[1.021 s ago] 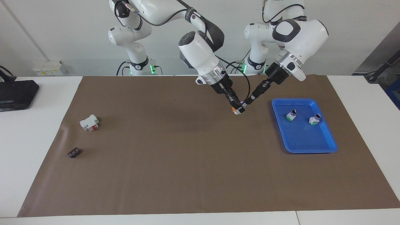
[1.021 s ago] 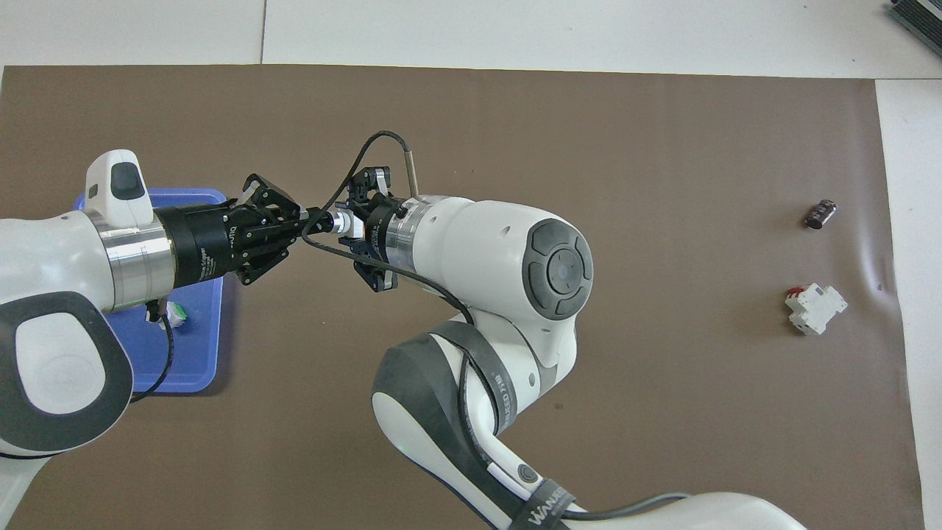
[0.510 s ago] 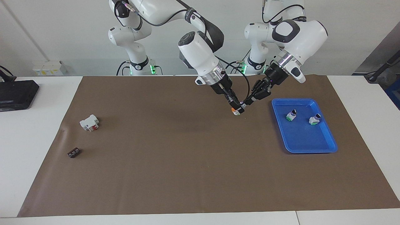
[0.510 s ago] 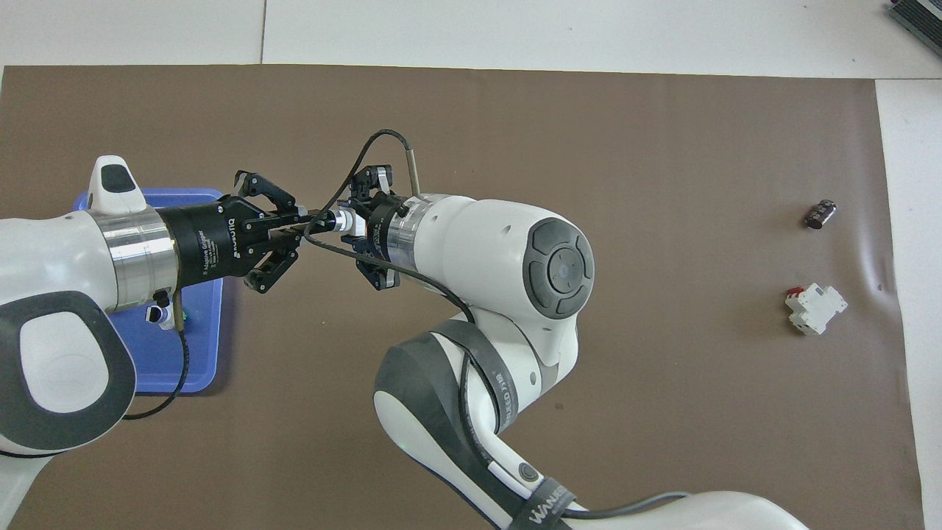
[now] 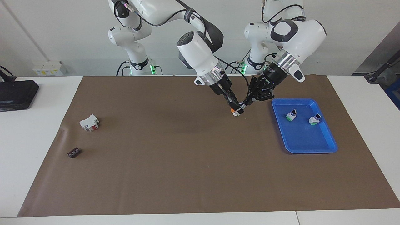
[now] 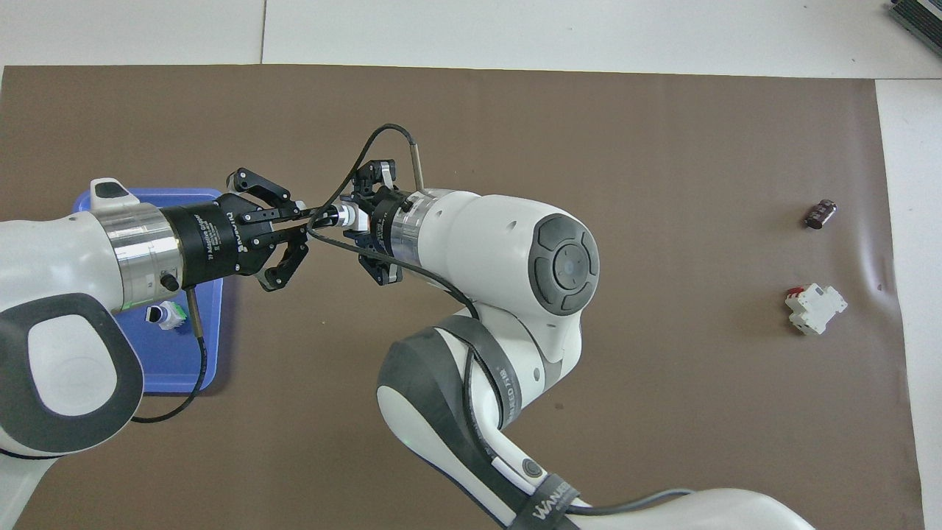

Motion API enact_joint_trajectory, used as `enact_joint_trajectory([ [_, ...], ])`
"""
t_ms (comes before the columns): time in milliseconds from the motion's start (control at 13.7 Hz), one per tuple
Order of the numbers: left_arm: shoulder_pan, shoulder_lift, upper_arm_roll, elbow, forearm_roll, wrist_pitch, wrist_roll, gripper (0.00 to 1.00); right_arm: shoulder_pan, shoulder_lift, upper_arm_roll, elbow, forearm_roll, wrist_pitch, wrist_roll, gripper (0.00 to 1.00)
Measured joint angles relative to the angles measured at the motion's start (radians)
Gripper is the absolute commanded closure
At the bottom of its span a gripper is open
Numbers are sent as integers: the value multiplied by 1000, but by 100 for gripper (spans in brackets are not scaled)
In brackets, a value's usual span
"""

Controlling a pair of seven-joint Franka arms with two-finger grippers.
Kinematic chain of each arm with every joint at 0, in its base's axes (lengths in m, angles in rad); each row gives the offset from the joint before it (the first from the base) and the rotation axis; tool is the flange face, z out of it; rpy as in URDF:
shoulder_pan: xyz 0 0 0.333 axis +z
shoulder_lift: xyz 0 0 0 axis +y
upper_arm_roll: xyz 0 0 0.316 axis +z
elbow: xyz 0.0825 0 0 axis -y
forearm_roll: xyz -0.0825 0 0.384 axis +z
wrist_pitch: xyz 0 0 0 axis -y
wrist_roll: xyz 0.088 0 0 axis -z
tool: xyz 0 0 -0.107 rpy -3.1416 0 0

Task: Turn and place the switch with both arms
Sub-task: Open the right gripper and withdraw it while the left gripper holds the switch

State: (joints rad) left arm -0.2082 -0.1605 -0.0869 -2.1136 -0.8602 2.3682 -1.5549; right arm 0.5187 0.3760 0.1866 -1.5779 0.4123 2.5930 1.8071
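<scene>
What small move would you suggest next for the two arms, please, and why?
Probably the left gripper should carry the small white switch with the orange end toward the blue plastic tray: the left gripper stands closed on the knob, and two green-ended switches already lie there.

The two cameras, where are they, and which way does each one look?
Facing view: high across the table, looking at both white robot arms, whole from their bases, over the brown mat.
Overhead view: above the robots' end, looking steeply down; only forearms and wrists show.
Both show the left gripper and right gripper meeting at the small white orange-ended switch, the blue plastic tray and the white block with a red part.
</scene>
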Motion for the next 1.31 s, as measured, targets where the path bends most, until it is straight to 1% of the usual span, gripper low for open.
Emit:
enact_joint_trajectory([
  [583,-11,0,0,-8,0,32,-327,100,-2,9,-1,9,0,2,0,100],
  [1094,-11,-1,0,-10,0,36,-372,100,-1,13,-1,12,0,3,0,100],
  [1167,-11,-1,0,-10,0,37,-374,100,-1,13,-1,12,0,3,0,90],
  [1240,-11,-1,0,-10,0,37,-374,100,-1,13,-1,12,0,3,0,10],
  [1312,-12,-1,0,-10,0,38,-375,100,-1,13,-1,13,0,3,0,0],
])
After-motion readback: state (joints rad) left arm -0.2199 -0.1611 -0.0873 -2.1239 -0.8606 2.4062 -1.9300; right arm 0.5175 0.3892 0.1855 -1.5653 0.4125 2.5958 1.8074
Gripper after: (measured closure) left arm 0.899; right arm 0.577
